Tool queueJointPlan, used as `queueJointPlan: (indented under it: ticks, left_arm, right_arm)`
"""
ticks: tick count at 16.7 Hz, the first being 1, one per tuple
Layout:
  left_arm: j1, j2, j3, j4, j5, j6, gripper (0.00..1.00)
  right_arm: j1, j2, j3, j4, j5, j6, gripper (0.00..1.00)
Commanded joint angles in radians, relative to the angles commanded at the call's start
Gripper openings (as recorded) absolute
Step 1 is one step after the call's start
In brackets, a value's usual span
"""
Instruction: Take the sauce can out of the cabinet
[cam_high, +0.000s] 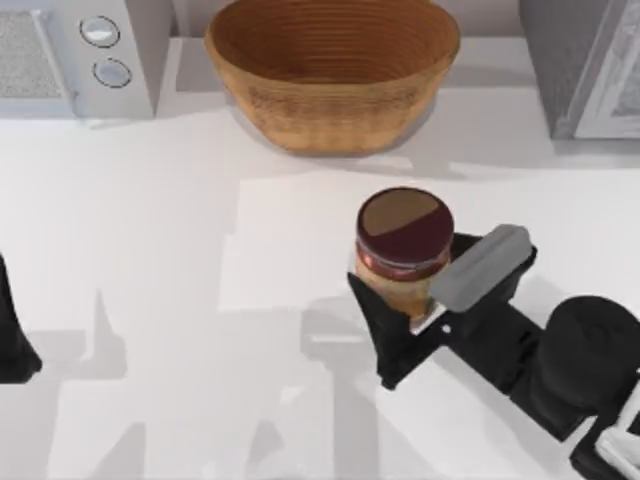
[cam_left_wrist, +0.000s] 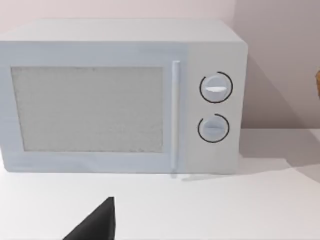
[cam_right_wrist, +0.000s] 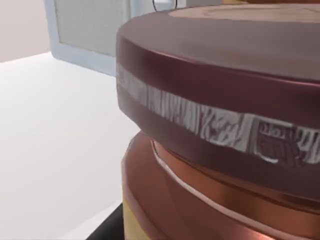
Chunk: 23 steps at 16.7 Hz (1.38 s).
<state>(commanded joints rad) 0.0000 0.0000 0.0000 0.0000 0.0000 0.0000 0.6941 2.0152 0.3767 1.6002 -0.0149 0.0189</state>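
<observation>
White table (cam_high: 150, 250) carried a woven basket (cam_high: 332, 70), nothing visible inside it. Sauce can (cam_high: 404, 250) hung upright above the table just in front of the basket, clenched by the right gripper (cam_high: 405, 300). Left gripper (cam_high: 15, 340) sat parked far left of the basket, jaw state unclear; microwave (cam_high: 70, 55) stood left of the basket.

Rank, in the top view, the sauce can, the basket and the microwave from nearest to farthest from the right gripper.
1. sauce can: between the jaws of the right gripper, centre-right.
2. basket: behind the can, top centre.
3. microwave: top-left corner.
</observation>
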Motion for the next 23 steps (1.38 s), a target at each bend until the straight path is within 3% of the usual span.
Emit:
queueJointPlan:
  ticks: [10,18,23]
  left_arm:
    - [0.000,0.000,0.000,0.000,0.000,0.000,1.00]
    - [0.000,0.000,0.000,0.000,0.000,0.000,1.00]
    - [0.000,0.000,0.000,0.000,0.000,0.000,1.00]
  right_arm:
    - [0.023,0.036,0.022,0.047,-0.005,-0.004,0.00]
    - [0.034,0.219,0.268,-0.007,0.004,-0.007,0.00]
    - [0.034,0.234,0.284,-0.013,0.005,-0.007,0.00]
